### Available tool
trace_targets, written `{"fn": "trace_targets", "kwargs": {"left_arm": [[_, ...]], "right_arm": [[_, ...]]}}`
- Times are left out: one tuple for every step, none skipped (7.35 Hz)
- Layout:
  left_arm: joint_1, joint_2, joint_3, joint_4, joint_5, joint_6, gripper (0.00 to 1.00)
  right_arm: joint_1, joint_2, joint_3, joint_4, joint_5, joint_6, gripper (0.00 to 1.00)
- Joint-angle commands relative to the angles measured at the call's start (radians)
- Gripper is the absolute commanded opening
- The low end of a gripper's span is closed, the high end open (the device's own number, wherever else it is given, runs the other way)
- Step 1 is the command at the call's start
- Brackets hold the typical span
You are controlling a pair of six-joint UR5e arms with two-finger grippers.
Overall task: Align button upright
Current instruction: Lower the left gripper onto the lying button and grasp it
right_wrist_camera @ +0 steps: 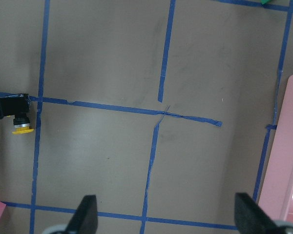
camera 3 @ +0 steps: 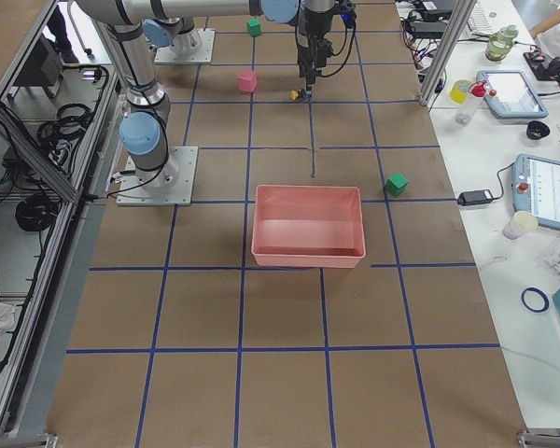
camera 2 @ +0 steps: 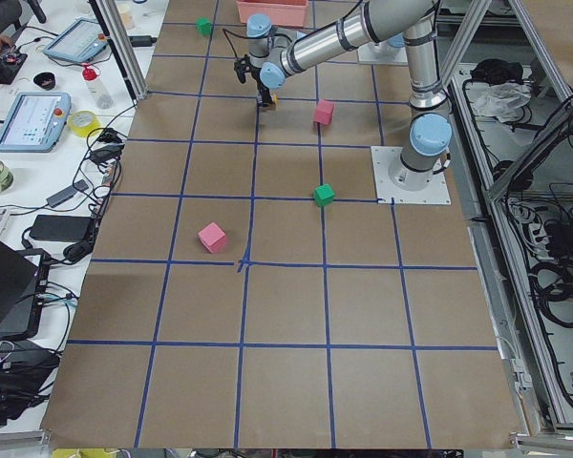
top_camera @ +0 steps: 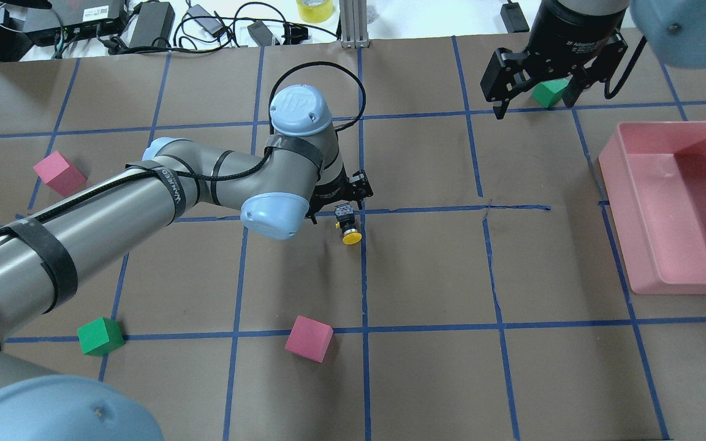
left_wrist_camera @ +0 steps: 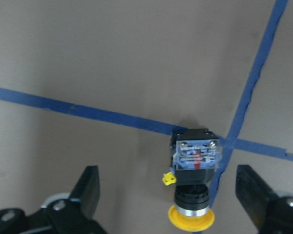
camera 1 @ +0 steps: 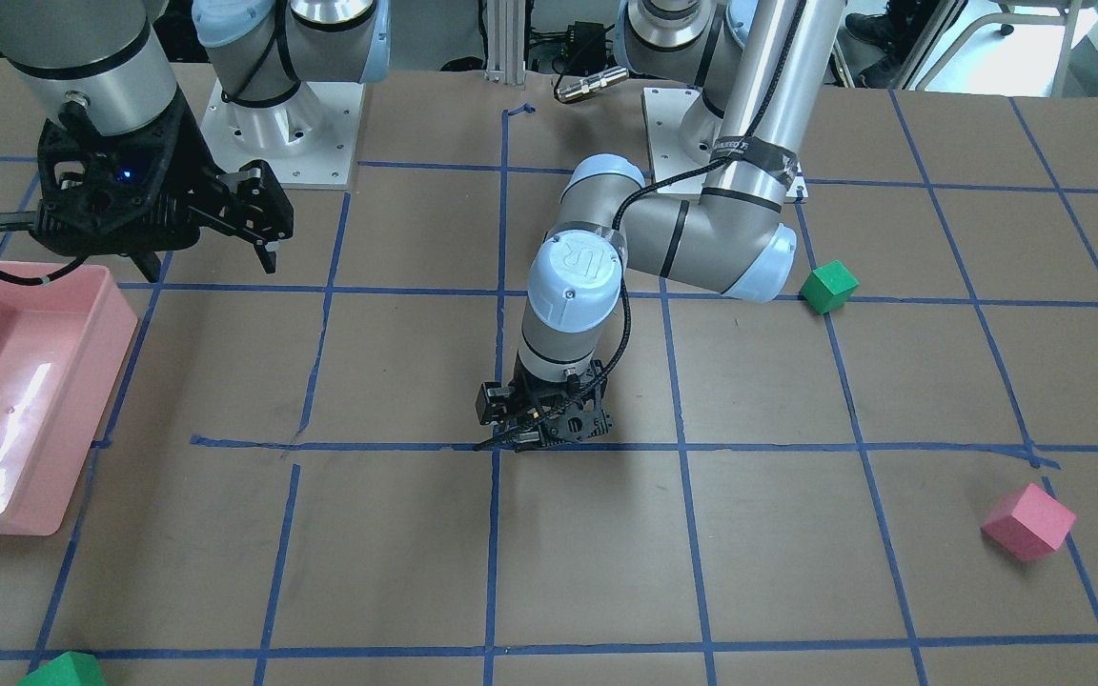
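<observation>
The button [top_camera: 349, 225] lies on its side on the brown table by a blue tape crossing, with its yellow cap toward the robot and its grey contact block away from it. In the left wrist view the button [left_wrist_camera: 195, 178] sits between the two spread fingers. My left gripper [top_camera: 342, 197] is open and points down just over the button; in the front view the left gripper [camera 1: 549, 427] hides it. My right gripper [top_camera: 535, 105] is open and empty, held high at the far right, and also shows in the front view [camera 1: 206, 255].
A pink bin [top_camera: 615, 196] stands at the right. Pink cubes [top_camera: 59, 173] [top_camera: 308, 338] and green cubes [top_camera: 100, 335] [top_camera: 549, 92] are scattered on the table. Blue tape lines form a grid.
</observation>
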Motion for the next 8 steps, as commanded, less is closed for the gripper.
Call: {"fn": "trace_targets", "kwargs": {"left_arm": [[-0.024,-0.023,-0.007,-0.002,-0.01,-0.08,1.0],[-0.032,-0.024,-0.009,-0.002,-0.01,-0.085,0.97],[-0.032,-0.025,-0.01,-0.005,-0.013,-0.09,0.57],[-0.032,-0.025,-0.019,-0.006,-0.046,-0.093,0.42],[-0.032,-0.025,-0.036,-0.009,-0.065,-0.091,0.18],[-0.032,-0.021,-0.038,-0.012,-0.126,-0.091,0.0],[-0.032,-0.02,-0.038,-0.013,-0.172,-0.097,0.0],[-0.032,-0.011,-0.03,-0.009,-0.172,-0.141,0.0]], "right_arm": [[-0.001,0.008,0.0,-0.002,0.002,0.0,1.0],[-0.001,0.009,0.0,0.0,0.001,-0.003,1.0],[-0.001,0.011,0.0,-0.003,-0.001,-0.003,1.0],[-0.001,0.011,0.0,-0.003,0.001,-0.003,1.0],[-0.001,0.011,0.0,-0.005,-0.001,-0.019,1.0],[-0.001,0.011,0.0,-0.021,-0.007,-0.034,1.0],[-0.001,0.011,0.0,-0.023,-0.007,-0.037,1.0],[-0.001,0.011,0.0,-0.025,-0.008,-0.037,1.0]]}}
